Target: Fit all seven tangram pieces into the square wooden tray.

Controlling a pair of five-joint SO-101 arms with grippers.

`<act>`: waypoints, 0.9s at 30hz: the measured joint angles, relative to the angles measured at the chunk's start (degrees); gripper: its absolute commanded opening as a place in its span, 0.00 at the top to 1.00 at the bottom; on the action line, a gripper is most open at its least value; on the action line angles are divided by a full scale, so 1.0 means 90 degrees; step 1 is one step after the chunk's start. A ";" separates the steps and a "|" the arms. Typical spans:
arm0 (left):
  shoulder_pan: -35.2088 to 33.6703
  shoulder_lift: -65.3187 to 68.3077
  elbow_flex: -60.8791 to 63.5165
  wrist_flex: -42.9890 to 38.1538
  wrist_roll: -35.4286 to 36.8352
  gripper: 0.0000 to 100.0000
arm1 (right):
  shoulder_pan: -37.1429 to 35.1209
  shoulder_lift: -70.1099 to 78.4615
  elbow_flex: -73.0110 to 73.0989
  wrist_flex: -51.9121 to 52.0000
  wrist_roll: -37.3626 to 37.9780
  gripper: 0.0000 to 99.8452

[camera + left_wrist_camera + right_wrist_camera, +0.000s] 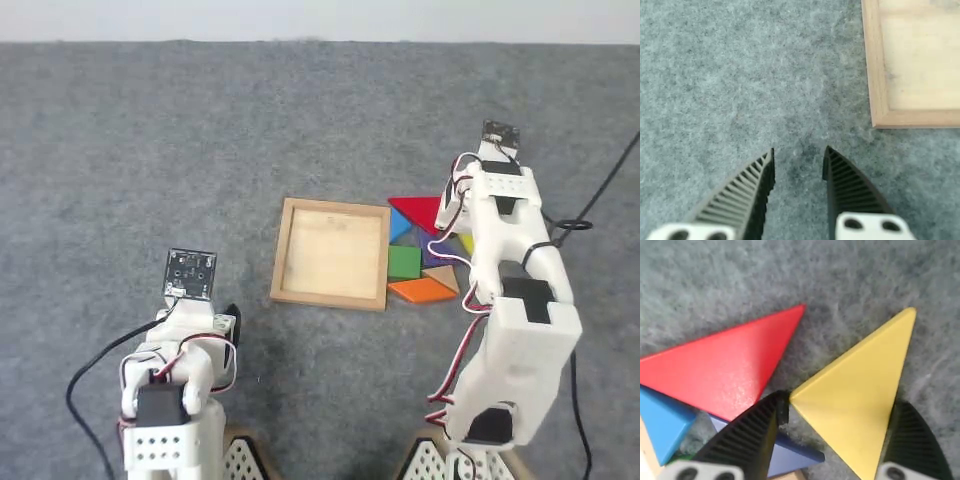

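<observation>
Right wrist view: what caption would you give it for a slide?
Right gripper open around a yellow triangular tangram piece, a red triangular piece beside it.

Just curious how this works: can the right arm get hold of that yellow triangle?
Probably yes. Its jaws stand open on either side of the yellow triangle, which lies flat with nothing on top.

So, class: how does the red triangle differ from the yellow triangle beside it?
The red triangle touches the blue piece; the yellow triangle does not. The yellow triangle sits between the right gripper's fingers; the red triangle lies outside them. Both lie on the grey carpet.
</observation>
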State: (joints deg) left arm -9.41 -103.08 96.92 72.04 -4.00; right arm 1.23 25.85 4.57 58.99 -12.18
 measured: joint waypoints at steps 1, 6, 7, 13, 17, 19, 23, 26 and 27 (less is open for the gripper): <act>0.0000 0.0000 0.0000 0.0000 0.0000 0.85 | 0.0000 0.0000 0.0000 0.0000 0.0000 0.71; 0.0000 0.0000 0.0000 0.0000 0.0000 0.85 | 0.0020 0.0000 0.0000 0.0000 0.0000 0.79; 0.0000 0.0000 0.0000 0.0000 0.0000 0.85 | 0.0029 0.0000 0.0000 0.0000 0.0010 0.79; 0.0000 0.0000 0.0000 0.0000 0.0000 0.85 | 0.0039 -0.0010 -0.0010 0.0000 0.0020 0.79; 0.0000 0.0000 0.0000 0.0000 0.0000 0.85 | 0.0049 -0.0020 -0.0049 0.0078 0.0029 0.79; 0.0000 0.0000 0.0000 0.0000 0.0000 0.85 | 0.0049 -0.0127 -0.0059 0.0186 0.0029 0.79; 0.0000 0.0000 0.0000 0.0000 0.0000 0.85 | 0.0000 -0.0488 -0.0059 0.0332 0.0029 0.79; 0.0000 0.0000 0.0000 0.0000 0.0000 0.85 | 0.0020 -0.0654 -0.0059 0.0342 0.0029 0.79; 0.0000 0.0000 0.0000 0.0000 0.0000 0.85 | 0.0020 -0.0654 -0.0059 0.0342 0.0029 0.79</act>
State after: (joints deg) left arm -9.41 -103.08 96.92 72.04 -4.00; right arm 1.41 19.96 4.04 62.07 -11.91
